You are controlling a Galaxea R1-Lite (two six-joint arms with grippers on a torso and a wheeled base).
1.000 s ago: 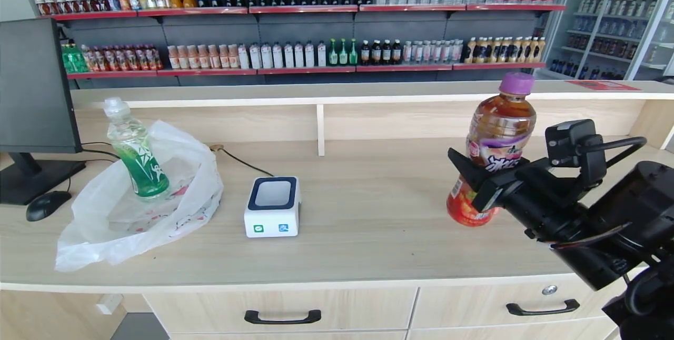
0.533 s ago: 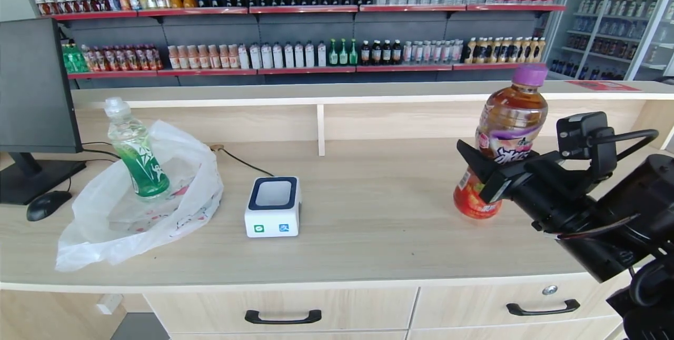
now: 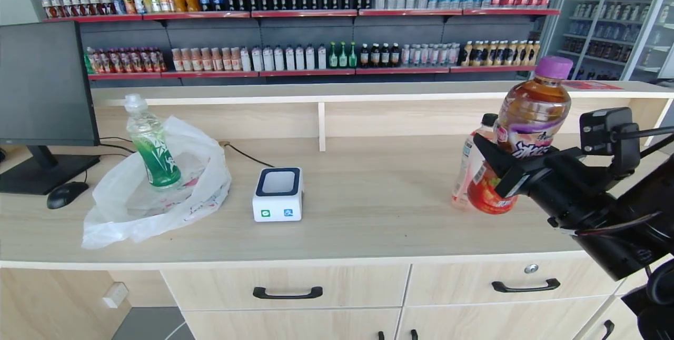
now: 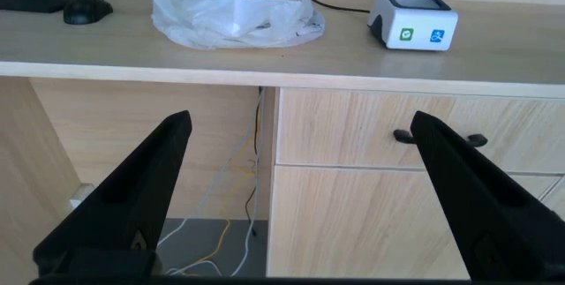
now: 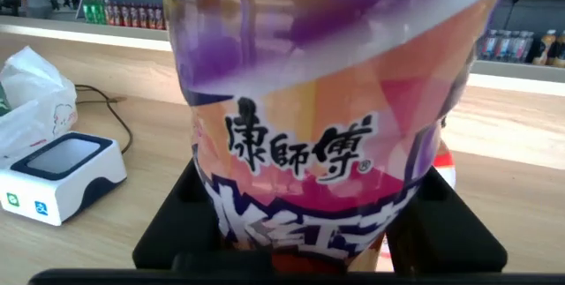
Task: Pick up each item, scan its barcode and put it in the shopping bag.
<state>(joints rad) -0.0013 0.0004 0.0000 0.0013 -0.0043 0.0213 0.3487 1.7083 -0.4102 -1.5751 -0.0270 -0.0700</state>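
Jaws of the right gripper clamp the labelled waist of the purple-capped tea bottle, upright above the counter, well right of the scanner. Full and slick, it likely wants this firm mid-body hold. The left gripper gapes wide, empty.

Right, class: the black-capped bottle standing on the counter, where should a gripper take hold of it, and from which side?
Grip the black-capped bottle at its labelled middle, level, from the robot's side of the counter: it stands upright, tall and round. Mind the purple-capped bottle in the right gripper, partly in front of it.
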